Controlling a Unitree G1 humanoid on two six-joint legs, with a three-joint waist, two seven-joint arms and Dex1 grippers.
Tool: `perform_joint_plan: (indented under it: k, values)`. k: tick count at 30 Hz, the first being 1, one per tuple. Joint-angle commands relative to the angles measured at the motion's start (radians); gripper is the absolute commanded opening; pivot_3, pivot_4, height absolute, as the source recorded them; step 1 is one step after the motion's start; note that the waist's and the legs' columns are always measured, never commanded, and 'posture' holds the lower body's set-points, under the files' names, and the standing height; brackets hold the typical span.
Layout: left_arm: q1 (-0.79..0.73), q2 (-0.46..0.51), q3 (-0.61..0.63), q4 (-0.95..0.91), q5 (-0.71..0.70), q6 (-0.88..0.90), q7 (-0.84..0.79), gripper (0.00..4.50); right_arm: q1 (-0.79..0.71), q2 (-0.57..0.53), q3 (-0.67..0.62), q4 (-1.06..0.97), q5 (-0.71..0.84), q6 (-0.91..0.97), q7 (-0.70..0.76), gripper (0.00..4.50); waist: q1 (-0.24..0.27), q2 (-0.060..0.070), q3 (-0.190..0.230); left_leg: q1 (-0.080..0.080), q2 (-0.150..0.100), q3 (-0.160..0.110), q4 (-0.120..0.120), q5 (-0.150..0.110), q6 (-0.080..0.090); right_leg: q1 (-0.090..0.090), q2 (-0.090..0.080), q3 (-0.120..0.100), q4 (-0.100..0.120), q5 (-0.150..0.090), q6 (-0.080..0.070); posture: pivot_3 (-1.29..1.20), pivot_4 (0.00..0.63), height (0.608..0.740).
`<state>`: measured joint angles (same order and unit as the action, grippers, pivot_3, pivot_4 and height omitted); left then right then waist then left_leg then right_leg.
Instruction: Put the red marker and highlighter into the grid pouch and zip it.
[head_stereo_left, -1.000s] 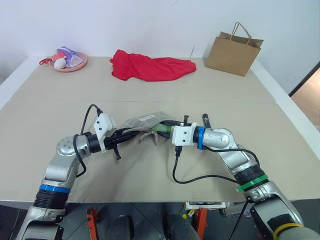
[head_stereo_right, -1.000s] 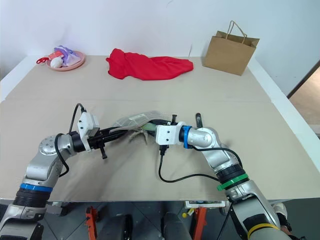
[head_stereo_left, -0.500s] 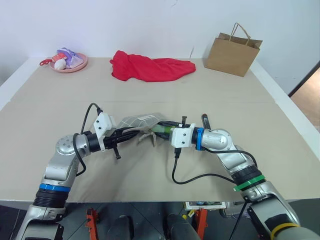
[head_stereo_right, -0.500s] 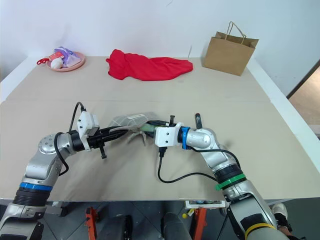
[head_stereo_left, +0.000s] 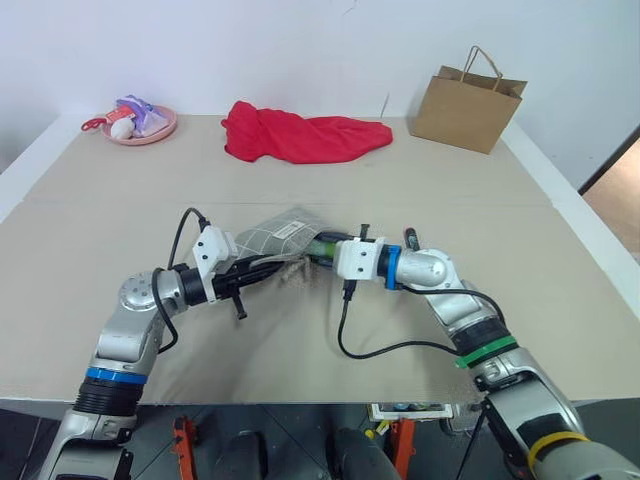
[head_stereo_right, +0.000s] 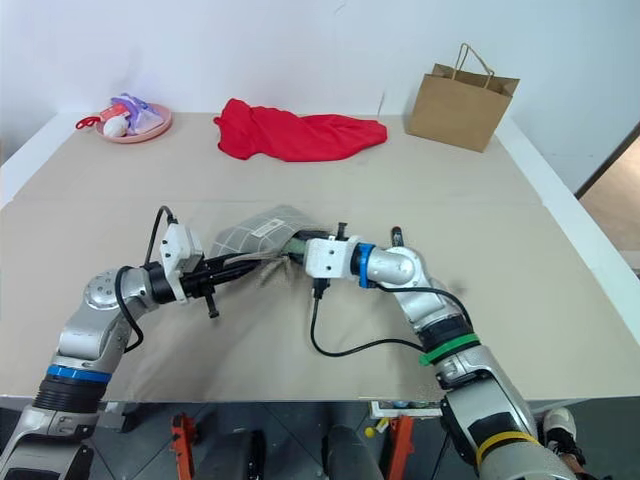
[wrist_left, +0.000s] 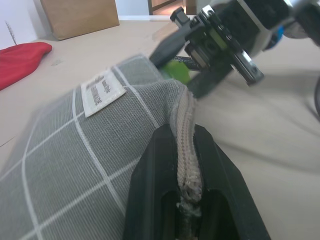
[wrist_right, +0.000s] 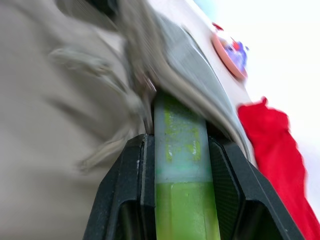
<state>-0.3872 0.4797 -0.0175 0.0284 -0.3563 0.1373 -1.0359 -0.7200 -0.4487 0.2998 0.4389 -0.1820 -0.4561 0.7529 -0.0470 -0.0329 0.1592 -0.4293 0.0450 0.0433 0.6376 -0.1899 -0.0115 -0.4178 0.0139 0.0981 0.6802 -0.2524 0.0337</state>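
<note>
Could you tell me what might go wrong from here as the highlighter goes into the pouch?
1. The highlighter, gripped in the right pincer, has its cap end at the grid pouch mouth; it could snag on the fabric edge.
2. The left pincer pinches only the zipper edge, so a push may pull the pouch free.
3. The red marker lies beside the right arm, which might knock it.

Red cloth (head_stereo_left: 303, 137), paper bag (head_stereo_left: 466, 101), pink dish (head_stereo_left: 140, 124) along table's far edge

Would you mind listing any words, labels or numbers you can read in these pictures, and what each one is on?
White label patch on the grid pouch: small dark print, too blurred to read.
Highlighter: faint marks on the pale cap end, not readable.
Paper bag: no print visible.
No readable text elsewhere.
</note>
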Motion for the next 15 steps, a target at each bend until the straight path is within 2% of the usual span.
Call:
perform_joint_plan:
  k: [1, 15]
  values:
    - [-0.018, -0.006, -0.002, -0.023, -0.024, -0.008, -0.016, 0.00, -0.007, -0.023, -0.041, -0.014, 0.016, -0.022, -0.017, 1.09, 0.000, 0.000, 0.000, 0.000, 0.000, 0.000, 0.000, 0.000, 0.000, 0.000, 0.000, 0.000, 0.000, 0.000, 0.000, 0.00, 0.150, 0.740]
    - [-0.060, -0.009, 0.007, -0.007, -0.089, 0.072, -0.058, 0.00, 0.120, -0.109, -0.044, -0.190, 0.014, 0.001, -0.012, 1.09, 0.000, 0.000, 0.000, 0.000, 0.000, 0.000, 0.000, 0.000, 0.000, 0.000, 0.001, 0.000, 0.000, 0.000, 0.000, 0.00, 0.150, 0.740]
